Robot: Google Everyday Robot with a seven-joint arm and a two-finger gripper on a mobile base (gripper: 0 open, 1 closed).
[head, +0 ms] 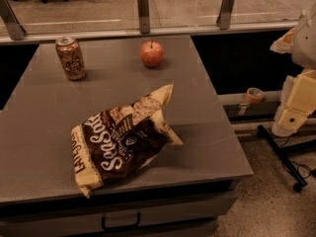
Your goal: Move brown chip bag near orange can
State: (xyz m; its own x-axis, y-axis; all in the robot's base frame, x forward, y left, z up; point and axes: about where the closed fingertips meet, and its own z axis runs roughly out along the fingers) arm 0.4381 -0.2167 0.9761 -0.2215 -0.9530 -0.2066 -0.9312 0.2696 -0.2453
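Note:
The brown chip bag (123,143) lies flat on the grey table (44,127), near the front edge, with its cream-yellow ends pointing front left and back right. The orange can (71,58) stands upright at the table's back left, well apart from the bag. My gripper (292,113) hangs at the right edge of the view, off the table's right side and above the floor. It is far from the bag and holds nothing that I can see.
A red apple (151,53) sits at the table's back middle, right of the can. A glass railing (143,9) runs behind the table. A tape roll (255,95) lies on a ledge to the right, and a black stand base (284,157) rests on the floor.

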